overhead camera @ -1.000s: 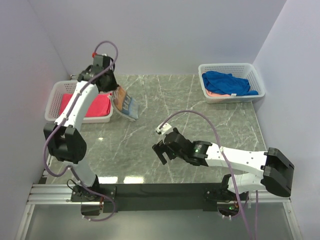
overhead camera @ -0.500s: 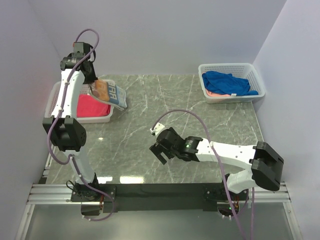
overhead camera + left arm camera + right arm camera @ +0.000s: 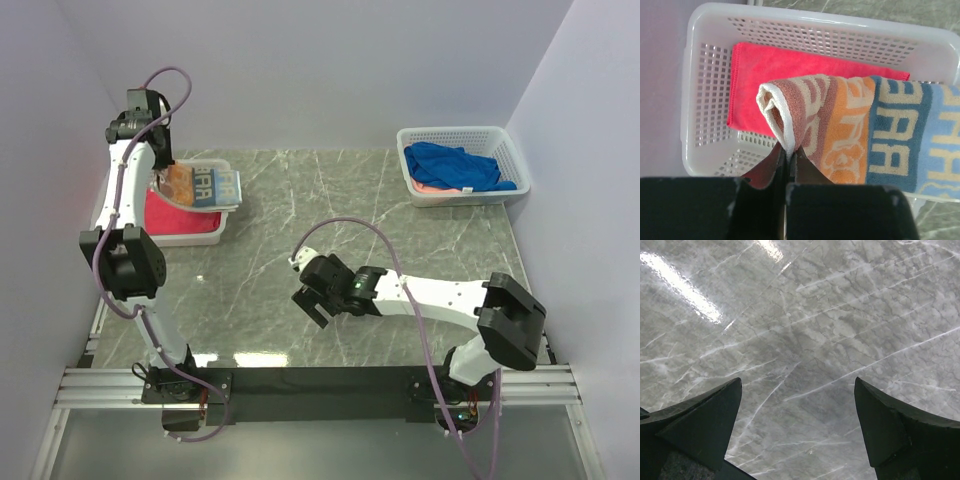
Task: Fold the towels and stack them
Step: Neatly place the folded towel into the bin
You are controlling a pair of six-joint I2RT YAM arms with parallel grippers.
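Desk (image 3: pixel 300 225): grey marbled top filling the middle of the top view; the right wrist view shows only this surface, with a glare streak at its upper left.
Right arm (image 3: pixel 440 297): stretched leftward across the lower middle of the top view.
Left arm (image 3: pixel 118 195): reared up at the upper left, partly covering what it holds.
Left basket (image 3: pixel 195 238): white mesh, upper left; its left side is hidden by the arm.
Right basket (image 3: pixel 455 133): white mesh, upper right.
Printed towel (image 3: pixel 880 145): orange and blue with block letters, folded, hanging over the left basket; its right end is cut off by the edge of the left wrist view. Whether it touches the basket rim cannot be told.
Pink-red towel (image 3: pixel 790 75): flat on the left basket's floor, its lower right covered by the printed towel.
Blue towel (image 3: pixel 455 165): crumpled in the right basket.
Peach towel (image 3: pixel 435 187): only a sliver shows under the blue towel.
Left tool (image 3: pixel 786 150): fingers pinched together on the printed towel's white-hemmed corner.
Right tool (image 3: pixel 797 385): fingers spread wide apart over bare desk, holding nothing; their bases are cut off by the frame's lower edge.
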